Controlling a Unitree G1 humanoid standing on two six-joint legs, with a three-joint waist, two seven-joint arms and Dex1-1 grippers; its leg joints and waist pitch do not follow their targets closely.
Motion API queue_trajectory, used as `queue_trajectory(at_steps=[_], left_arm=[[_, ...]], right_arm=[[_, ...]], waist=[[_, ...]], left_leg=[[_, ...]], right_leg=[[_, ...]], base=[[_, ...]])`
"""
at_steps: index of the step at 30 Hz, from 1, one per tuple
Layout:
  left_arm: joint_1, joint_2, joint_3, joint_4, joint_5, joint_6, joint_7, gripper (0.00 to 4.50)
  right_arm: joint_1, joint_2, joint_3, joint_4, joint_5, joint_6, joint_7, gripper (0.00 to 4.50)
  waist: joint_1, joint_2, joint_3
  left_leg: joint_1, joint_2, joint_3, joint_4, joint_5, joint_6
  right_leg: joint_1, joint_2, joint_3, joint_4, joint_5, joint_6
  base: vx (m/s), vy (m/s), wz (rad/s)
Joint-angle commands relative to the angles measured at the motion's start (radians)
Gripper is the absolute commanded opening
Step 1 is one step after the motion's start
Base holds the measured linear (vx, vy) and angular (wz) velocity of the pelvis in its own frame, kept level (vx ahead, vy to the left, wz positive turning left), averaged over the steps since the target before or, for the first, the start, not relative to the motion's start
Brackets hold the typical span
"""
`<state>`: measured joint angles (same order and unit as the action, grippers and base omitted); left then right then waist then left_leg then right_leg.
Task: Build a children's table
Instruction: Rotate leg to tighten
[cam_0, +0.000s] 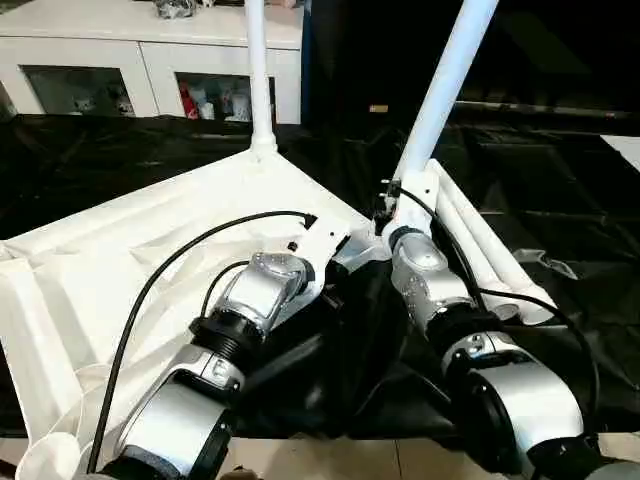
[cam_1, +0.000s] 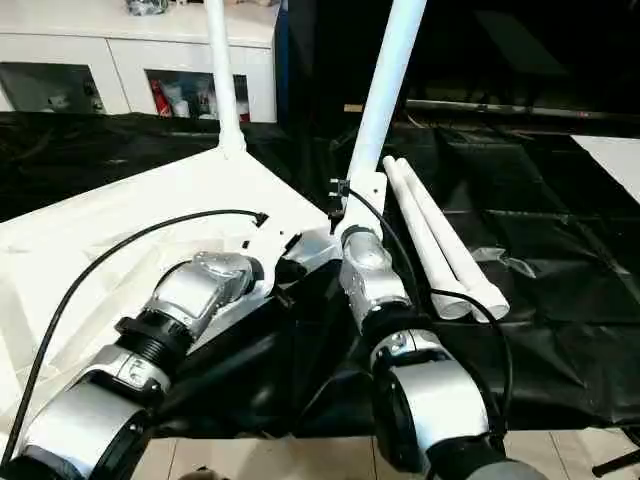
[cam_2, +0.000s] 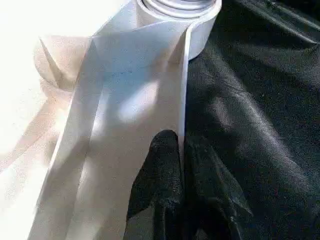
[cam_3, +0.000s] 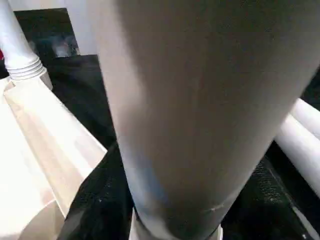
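From the head views, the white table top (cam_0: 150, 240) lies upside down on a black sheet (cam_1: 560, 300), ribs facing up. One leg (cam_0: 257, 70) stands in the far corner socket. A second leg (cam_0: 445, 85) leans up from the near corner by the right arm. Two more legs (cam_1: 440, 245) lie side by side on the sheet, just beside that corner. A white cabinet (cam_0: 100, 60) stands behind, well apart.

In the left wrist view, the left tool (cam_2: 182, 165) is pinched shut on the thin edge wall of the table top, with a round socket (cam_2: 175, 20) farther along that edge.

In the right wrist view, the leaning leg is right in front of the camera, and the standing leg (cam_3: 17, 42) is off to one side. The right tool is closed, probably around the leaning leg, but I cannot see its fingers.

The top looks light and stiff, but the edge is thin and could slip. The legs are smooth and round, so hold them low, near the socket. There is open sheet on the right, but the loose legs could roll.
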<state>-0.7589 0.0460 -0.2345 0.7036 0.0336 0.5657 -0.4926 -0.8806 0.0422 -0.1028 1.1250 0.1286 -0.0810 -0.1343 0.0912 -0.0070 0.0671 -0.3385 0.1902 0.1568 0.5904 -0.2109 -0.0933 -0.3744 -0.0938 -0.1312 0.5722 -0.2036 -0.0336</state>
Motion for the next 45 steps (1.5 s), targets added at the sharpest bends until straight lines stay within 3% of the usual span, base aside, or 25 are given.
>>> queue_trajectory(at_steps=[1, 3, 6, 8, 9, 10, 11, 12, 14, 18, 21, 22, 25, 31, 37, 45], left_arm=[[-0.060, 0.028, 0.054, -0.004, 0.024, -0.031, 0.106, 0.00], [-0.046, 0.044, 0.036, -0.027, 0.031, -0.047, 0.073, 0.00], [-0.019, 0.079, -0.008, -0.078, 0.048, -0.085, 0.004, 0.00], [0.053, 0.169, -0.081, -0.219, 0.046, -0.087, -0.171, 0.00], [0.065, 0.185, -0.088, -0.242, 0.042, -0.083, -0.197, 0.00], [0.074, 0.197, -0.093, -0.260, 0.038, -0.081, -0.219, 0.00], [0.100, 0.239, -0.107, -0.314, 0.023, -0.068, -0.282, 0.00], [0.112, 0.260, -0.114, -0.339, 0.017, -0.066, -0.310, 0.00], [0.138, 0.303, -0.124, -0.392, 0.001, -0.068, -0.368, 0.00], [0.186, 0.384, -0.127, -0.488, -0.044, -0.072, -0.466, 0.00], [0.208, 0.427, -0.130, -0.533, -0.061, -0.081, -0.518, 0.00], [0.223, 0.467, -0.129, -0.562, -0.067, -0.087, -0.562, 0.00], [0.224, 0.475, -0.123, -0.562, -0.067, -0.085, -0.568, 0.00], [0.234, 0.502, -0.127, -0.605, -0.099, -0.080, -0.619, 0.00], [0.244, 0.518, -0.136, -0.625, -0.113, -0.080, -0.658, 0.00], [0.240, 0.505, -0.137, -0.606, -0.108, -0.059, -0.620, 0.00]], right_arm=[[0.035, 0.060, 0.000, 0.099, 0.016, 0.081, 0.027, 1.88], [0.023, 0.058, 0.011, 0.103, -0.001, 0.082, 0.060, 1.88], [0.013, 0.045, 0.030, 0.096, -0.019, 0.094, 0.128, 1.88], [0.013, -0.007, 0.084, 0.067, -0.048, 0.146, 0.310, 1.88], [0.015, -0.018, 0.094, 0.061, -0.053, 0.155, 0.342, 1.88], [0.017, -0.027, 0.103, 0.057, -0.059, 0.162, 0.371, 1.88], [0.023, -0.059, 0.134, 0.044, -0.080, 0.179, 0.458, 1.88], [0.027, -0.074, 0.146, 0.038, -0.088, 0.187, 0.500, 1.88], [0.034, -0.111, 0.170, 0.023, -0.101, 0.204, 0.595, 1.88], [0.059, -0.201, 0.229, -0.019, -0.131, 0.216, 0.803, 1.88], [0.074, -0.249, 0.266, -0.044, -0.147, 0.213, 0.930, 1.88], [0.088, -0.299, 0.305, -0.068, -0.160, 0.208, 1.066, 1.88], [0.090, -0.312, 0.314, -0.071, -0.160, 0.219, 1.110, 1.88], [0.096, -0.332, 0.340, -0.071, -0.171, 0.220, 1.182, 1.88], [0.129, -0.361, 0.376, -0.117, -0.182, 0.214, 1.294, 1.88], [0.158, -0.345, 0.362, -0.132, -0.179, 0.212, 1.226, 1.88]], waist=[[-0.003, 0.002, -0.061], [-0.005, -0.001, -0.060], [-0.003, -0.001, -0.065], [-0.005, 0.002, -0.065], [-0.014, 0.003, -0.063], [-0.014, 0.005, -0.063], [-0.016, 0.005, -0.065], [-0.017, 0.007, -0.065], [-0.019, 0.003, -0.068], [-0.023, 0.003, -0.080], [-0.022, 0.003, -0.085], [-0.022, -0.001, -0.084], [-0.017, -0.002, -0.079], [-0.003, -0.005, -0.071], [-0.002, -0.007, -0.073], [-0.001, -0.007, -0.077]], left_leg=[[0.011, 0.040, -0.012, -0.090, -0.326, 0.014], [0.012, 0.038, -0.011, -0.089, -0.343, 0.012], [0.003, 0.040, -0.009, -0.090, -0.295, 0.020], [-0.007, 0.045, -0.011, -0.093, -0.286, 0.025], [-0.020, 0.047, -0.015, -0.095, -0.286, 0.024], [-0.019, 0.048, -0.015, -0.095, -0.283, 0.019], [-0.008, 0.047, -0.012, -0.091, -0.282, 0.014], [-0.009, 0.047, -0.010, -0.089, -0.276, 0.012], [-0.009, 0.047, -0.006, -0.083, -0.233, 0.022], [-0.022, 0.045, 0.000, -0.068, -0.068, 0.056], [-0.020, 0.043, 0.003, -0.059, -0.021, 0.090], [-0.019, 0.042, 0.004, -0.058, -0.012, 0.104], [-0.016, 0.047, 0.007, -0.059, -0.038, 0.119], [-0.006, 0.050, 0.006, -0.069, -0.148, 0.047], [-0.011, 0.049, 0.007, -0.066, -0.109, 0.058], [-0.010, 0.048, 0.007, -0.065, -0.100, 0.052]], right_leg=[[0.022, -0.080, 0.057, -0.083, -0.395, -0.088], [0.020, -0.079, 0.061, -0.079, -0.417, -0.092], [0.023, -0.081, 0.066, -0.075, -0.387, -0.096], [0.029, -0.083, 0.067, -0.071, -0.391, -0.102], [0.036, -0.084, 0.066, -0.068, -0.405, -0.103], [0.036, -0.085, 0.067, -0.068, -0.407, -0.104], [0.027, -0.083, 0.070, -0.071, -0.402, -0.113], [0.026, -0.083, 0.073, -0.067, -0.386, -0.123], [0.025, -0.078, 0.079, -0.053, -0.313, -0.164], [0.037, -0.068, 0.080, -0.012, -0.043, -0.243], [0.039, -0.066, 0.079, 0.000, 0.055, -0.280], [0.039, -0.064, 0.077, 0.001, 0.068, -0.290], [0.037, -0.066, 0.078, -0.004, 0.012, -0.290], [0.031, -0.070, 0.082, -0.026, -0.203, -0.232], [0.032, -0.065, 0.081, -0.020, -0.164, -0.228], [0.033, -0.065, 0.080, -0.018, -0.155, -0.226]], base=[[0.000, 0.000, 0.00], [0.000, 0.000, 0.00], [0.000, 0.000, 0.00], [0.000, 0.000, 0.00], [0.000, 0.000, 0.00], [0.000, 0.000, 0.00], [0.000, 0.000, 0.00], [0.058, -0.039, 0.03], [0.062, -0.036, 0.03], [0.065, -0.015, 0.00], [0.037, 0.002, 0.00], [0.000, 0.000, 0.00], [0.000, 0.000, 0.00], [0.000, 0.000, 0.00], [0.000, 0.000, 0.00], [0.000, 0.000, 0.00]])
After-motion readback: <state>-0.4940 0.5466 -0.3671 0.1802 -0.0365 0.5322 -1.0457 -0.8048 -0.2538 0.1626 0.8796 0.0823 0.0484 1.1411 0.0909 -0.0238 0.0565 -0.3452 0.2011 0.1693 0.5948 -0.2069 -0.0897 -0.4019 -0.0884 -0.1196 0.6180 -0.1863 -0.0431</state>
